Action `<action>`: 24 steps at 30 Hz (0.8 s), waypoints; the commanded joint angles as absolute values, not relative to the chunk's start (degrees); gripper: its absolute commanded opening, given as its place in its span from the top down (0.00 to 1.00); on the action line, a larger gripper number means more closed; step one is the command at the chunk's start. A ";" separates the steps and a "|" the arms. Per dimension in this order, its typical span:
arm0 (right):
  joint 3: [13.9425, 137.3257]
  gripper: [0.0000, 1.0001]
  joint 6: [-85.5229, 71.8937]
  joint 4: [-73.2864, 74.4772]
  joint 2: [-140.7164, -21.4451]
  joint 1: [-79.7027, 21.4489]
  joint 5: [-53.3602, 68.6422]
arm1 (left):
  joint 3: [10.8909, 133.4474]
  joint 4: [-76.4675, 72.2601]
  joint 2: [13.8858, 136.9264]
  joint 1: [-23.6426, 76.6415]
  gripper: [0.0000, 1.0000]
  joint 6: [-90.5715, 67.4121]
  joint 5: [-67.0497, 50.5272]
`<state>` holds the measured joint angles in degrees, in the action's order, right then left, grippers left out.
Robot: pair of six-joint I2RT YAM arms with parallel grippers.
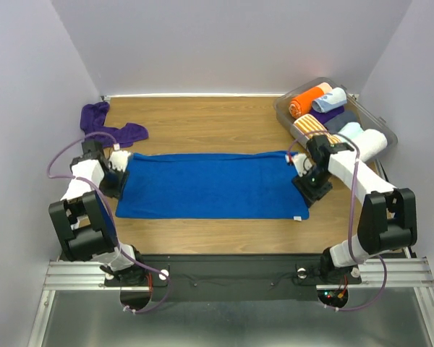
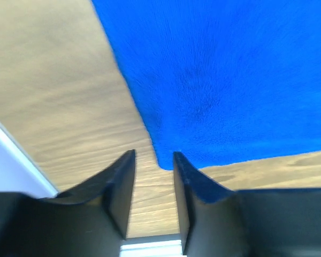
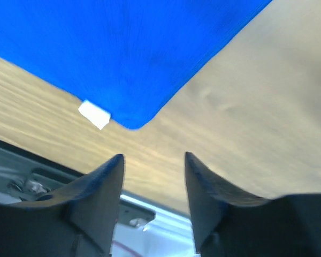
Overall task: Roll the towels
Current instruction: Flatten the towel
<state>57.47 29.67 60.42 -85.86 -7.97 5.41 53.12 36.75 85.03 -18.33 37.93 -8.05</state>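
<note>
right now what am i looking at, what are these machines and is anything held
Two robot arms are bolted at the near edge of a wooden table. One picture looks down from above and behind them; the other two come from a camera on each wrist. A blue towel lies flat between the arms, a purple towel sits crumpled far left, and a clear bin of rolled towels stands far right. The dark prongs are the left end effector and right end effector: both open, holding nothing.

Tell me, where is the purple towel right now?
In the top view, the purple towel lies crumpled in the far left corner of the table, just beyond the left end of the flat blue towel.
</note>
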 commanded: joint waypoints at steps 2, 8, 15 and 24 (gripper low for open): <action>69.84 0.44 28.84 59.70 -84.38 -8.09 10.72 | 64.50 42.71 80.16 -18.72 0.48 41.04 -18.70; 79.08 0.50 24.87 45.19 -90.77 -8.17 8.96 | 76.37 39.56 84.98 -18.63 0.47 36.31 -28.11; 88.23 0.60 25.22 37.37 -103.87 -8.17 7.48 | 83.22 32.97 94.47 -18.63 0.48 31.64 -31.20; 92.64 0.58 25.23 35.77 -113.37 -8.35 2.56 | 82.18 30.76 96.33 -18.63 0.48 31.20 -30.76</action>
<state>89.54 25.26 39.33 -112.66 -7.97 5.52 81.36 32.56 97.84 -18.48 32.10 -29.19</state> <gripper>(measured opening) 0.418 0.523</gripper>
